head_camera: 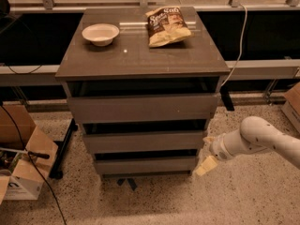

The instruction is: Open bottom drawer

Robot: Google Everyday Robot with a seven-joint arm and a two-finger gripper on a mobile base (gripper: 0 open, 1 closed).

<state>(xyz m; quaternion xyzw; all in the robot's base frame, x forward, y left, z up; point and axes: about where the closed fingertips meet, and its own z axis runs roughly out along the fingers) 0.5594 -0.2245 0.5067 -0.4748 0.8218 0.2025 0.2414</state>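
The grey-brown cabinet (pixel 140 60) has three flat, handleless drawer fronts. The bottom drawer (pixel 145 165) is the lowest and narrowest front, just above the floor, with a dark gap above it. It sits about flush under the middle drawer (pixel 143 142). My gripper (pixel 206 152), on a white arm (pixel 255 137) coming in from the right, is at the right end of the bottom drawer, level with the gap above it. Its cream fingers (pixel 206 166) are spread apart and hold nothing.
A white bowl (pixel 100 33) and a chip bag (pixel 166 26) lie on the cabinet top. An open cardboard box (pixel 21 165) and black cables lie on the floor at the left. Another box (pixel 293 104) is at the right edge. A white cord (pixel 241 36) hangs behind.
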